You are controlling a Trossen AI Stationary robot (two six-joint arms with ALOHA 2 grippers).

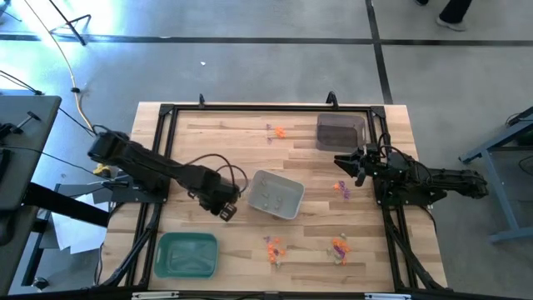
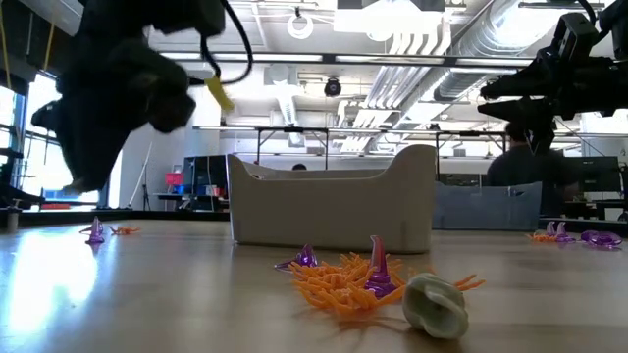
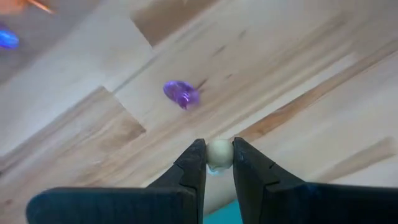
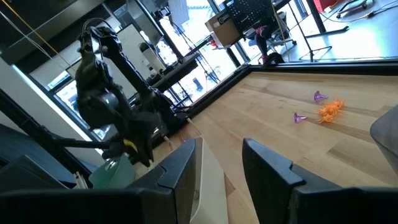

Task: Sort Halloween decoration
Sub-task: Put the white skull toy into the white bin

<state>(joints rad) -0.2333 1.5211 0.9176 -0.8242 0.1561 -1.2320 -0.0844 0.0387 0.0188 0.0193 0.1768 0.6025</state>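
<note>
Pinching one small round pale-beige trinket [image 3: 219, 154], the left hand [image 1: 226, 207] hovers over the pale wooden plank surface [image 1: 316, 167]; the right hand [image 4: 219, 163] waits spread, holding nothing.

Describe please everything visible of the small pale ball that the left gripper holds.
The pale ball is a tiny round trinket, whitish-beige, smooth and matte, perhaps plastic. The left gripper is shut on it: one dark finger presses each side, and nothing else touches it. It is lifted above the wooden table, with a purple trinket lying below, apart from it. Its sides are hidden by the fingers.
</note>
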